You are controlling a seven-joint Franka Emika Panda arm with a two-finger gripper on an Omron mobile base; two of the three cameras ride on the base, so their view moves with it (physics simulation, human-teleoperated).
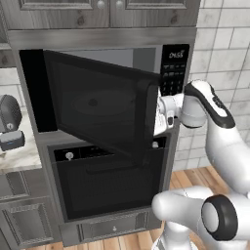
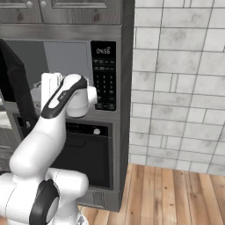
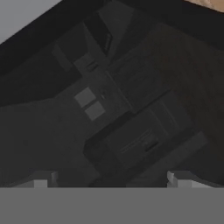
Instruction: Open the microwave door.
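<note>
Grey cabinetry frames the microwave (image 1: 168, 68), beside white-tiled wall (image 2: 184, 88).

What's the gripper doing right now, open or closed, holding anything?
Gripper: at the swung-out edge of the microwave door; it's open and gripping nothing.

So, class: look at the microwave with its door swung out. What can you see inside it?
Inside the microwave, a bare grey cavity wall shows above the swung-out microwave door. The dark door and the arm cover the cavity floor, so whether anything sits inside cannot be told.
</note>
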